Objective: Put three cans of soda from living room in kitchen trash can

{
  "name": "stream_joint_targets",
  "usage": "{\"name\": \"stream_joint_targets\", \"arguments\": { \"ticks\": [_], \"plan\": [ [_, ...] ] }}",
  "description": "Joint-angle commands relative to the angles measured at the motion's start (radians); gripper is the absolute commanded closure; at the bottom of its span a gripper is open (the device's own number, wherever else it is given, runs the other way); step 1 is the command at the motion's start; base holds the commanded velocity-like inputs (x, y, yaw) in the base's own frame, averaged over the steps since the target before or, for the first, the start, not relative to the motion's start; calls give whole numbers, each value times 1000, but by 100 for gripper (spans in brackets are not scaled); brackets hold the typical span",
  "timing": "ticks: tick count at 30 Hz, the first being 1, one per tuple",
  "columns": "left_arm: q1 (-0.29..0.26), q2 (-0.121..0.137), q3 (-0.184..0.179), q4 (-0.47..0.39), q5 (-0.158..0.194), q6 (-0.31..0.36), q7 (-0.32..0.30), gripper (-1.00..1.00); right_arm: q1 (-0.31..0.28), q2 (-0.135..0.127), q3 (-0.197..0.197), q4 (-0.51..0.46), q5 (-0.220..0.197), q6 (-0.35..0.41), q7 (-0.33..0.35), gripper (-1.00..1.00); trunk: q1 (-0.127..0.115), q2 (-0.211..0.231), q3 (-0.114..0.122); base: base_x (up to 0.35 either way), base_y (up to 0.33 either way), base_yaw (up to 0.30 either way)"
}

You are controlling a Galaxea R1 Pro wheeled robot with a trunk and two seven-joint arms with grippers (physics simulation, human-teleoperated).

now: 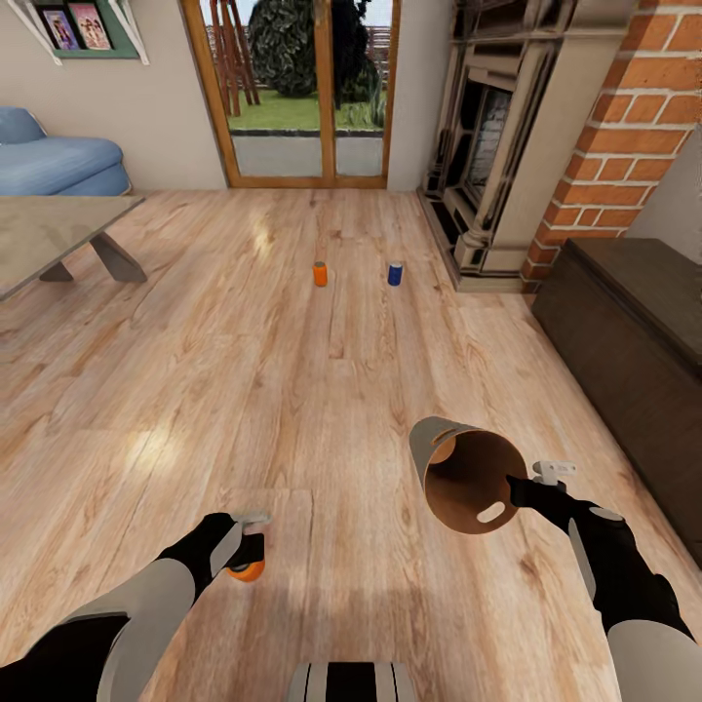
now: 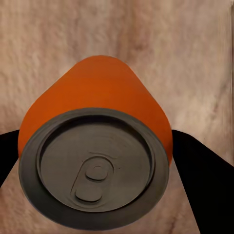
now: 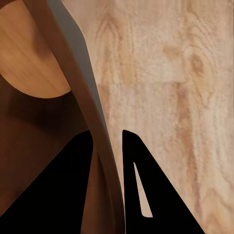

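I am in the living room. My left gripper [image 1: 245,544] is shut on an orange can of soda [image 1: 247,569], held low over the wood floor; in the left wrist view the can [image 2: 97,146] shows its grey top between the black fingers [image 2: 204,175]. My right gripper [image 1: 529,482] is shut on the rim of the tash can [image 1: 468,480], a grey bin tilted with its brown inside facing me. The rim [image 3: 92,122] runs between the two fingers [image 3: 146,190]. Another orange can [image 1: 320,274] and a blue can [image 1: 395,274] stand upright on the floor farther ahead.
A glass coffee table [image 1: 49,234] and a light-blue sofa [image 1: 58,161] are at the left. The brick fireplace [image 1: 497,166] and a dark cabinet [image 1: 634,331] line the right side. Wood-framed glass doors [image 1: 292,88] are straight ahead.
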Motion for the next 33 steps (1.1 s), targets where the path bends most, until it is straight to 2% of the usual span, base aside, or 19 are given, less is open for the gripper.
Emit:
{"name": "stream_joint_targets", "arguments": {
  "ticks": [1,4,7,10,13,18,20,22,25,28,33],
  "plan": [
    [0,0,0,1,-1,1,-2,100,0,0,0,-1,-11,2,3,100,0,0,4,0,0,0],
    [0,0,0,1,-3,5,-6,100,0,0,7,-1,-11,8,3,100,-2,1,16,0,0,0],
    [0,0,0,2,-6,9,-7,100,-1,0,20,-2,-11,45,4,100,-3,2,27,0,0,0],
    [-3,-4,-1,2,-8,22,-12,100,-7,-1,59,-12,-10,156,4,100,-5,2,39,0,0,0],
    [-6,-6,-2,-3,-8,54,-14,100,-11,0,95,-18,-10,236,4,100,-6,3,50,0,0,0],
    [-15,-4,-4,-17,-5,87,-22,100,-20,0,135,-24,-9,342,1,100,-8,4,70,0,0,0],
    [-21,-2,-6,-23,-5,110,-32,100,-25,2,155,-25,-9,384,-25,100,-9,5,78,0,0,0],
    [-23,0,-7,-30,-5,134,-43,100,-27,3,165,-25,-10,407,-53,100,-10,5,85,0,0,0],
    [-25,9,-9,-83,-4,196,-99,100,-32,4,178,-25,-16,453,-110,100,-11,6,97,0,0,0],
    [-26,13,-9,-122,-6,231,-147,100,-41,4,182,-24,-18,470,-128,100,-13,7,108,0,0,0],
    [-25,28,-9,-148,-8,248,-181,100,-50,4,186,-18,-13,479,-138,100,-15,8,128,0,0,0]
  ]
}}
